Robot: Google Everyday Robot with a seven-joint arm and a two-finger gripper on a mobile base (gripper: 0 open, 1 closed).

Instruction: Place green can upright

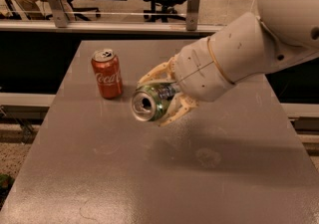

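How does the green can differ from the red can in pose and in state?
The green can lies on its side, top toward the camera; the red can stands upright. The gripper holds the green can above the table; the red can rests free on it. Both have silver tops.

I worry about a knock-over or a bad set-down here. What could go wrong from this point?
1. The green can lies on its side in the gripper, top facing the camera. Released without being turned, it would likely land sideways and roll on the table.
2. The red Coca-Cola can stands upright close by on its left. A swing that way while turning could knock it over.
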